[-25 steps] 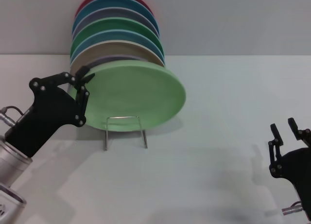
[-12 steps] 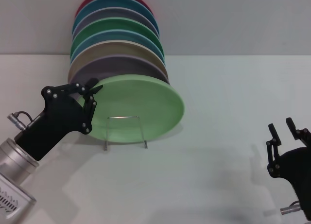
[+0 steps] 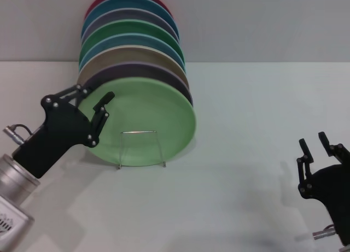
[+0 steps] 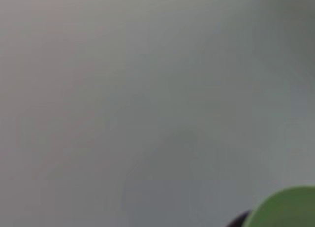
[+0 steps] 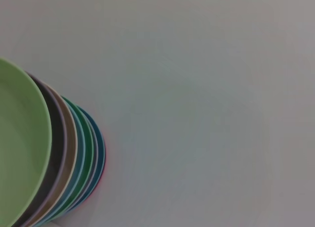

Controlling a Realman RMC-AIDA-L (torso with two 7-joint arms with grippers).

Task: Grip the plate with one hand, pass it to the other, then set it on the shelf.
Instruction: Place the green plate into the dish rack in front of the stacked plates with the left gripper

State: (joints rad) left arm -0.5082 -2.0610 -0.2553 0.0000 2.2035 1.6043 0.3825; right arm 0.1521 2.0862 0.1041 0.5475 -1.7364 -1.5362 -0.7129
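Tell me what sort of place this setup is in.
Probably a lab test bench, not a kitchen: a bare white table against a plain wall, a wire shelf packed with coloured plates fronted by the pale green plate, the left gripper at its edge, the right gripper idle.

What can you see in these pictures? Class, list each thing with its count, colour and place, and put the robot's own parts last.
Plate: one, pale mint green, front of the row, standing in the rack, left gripper at its rim.
Other plates: about seven, lavender, tan, blue, dark green, grey, teal, red, lined up behind it.
Rack: one, silver wire, on the table under the plates.
Table: one, white.
Left gripper: one, black, jaws nearly closed at the plate's left rim.
Right gripper: one, black, jaws open, low at the right, away from the plates.
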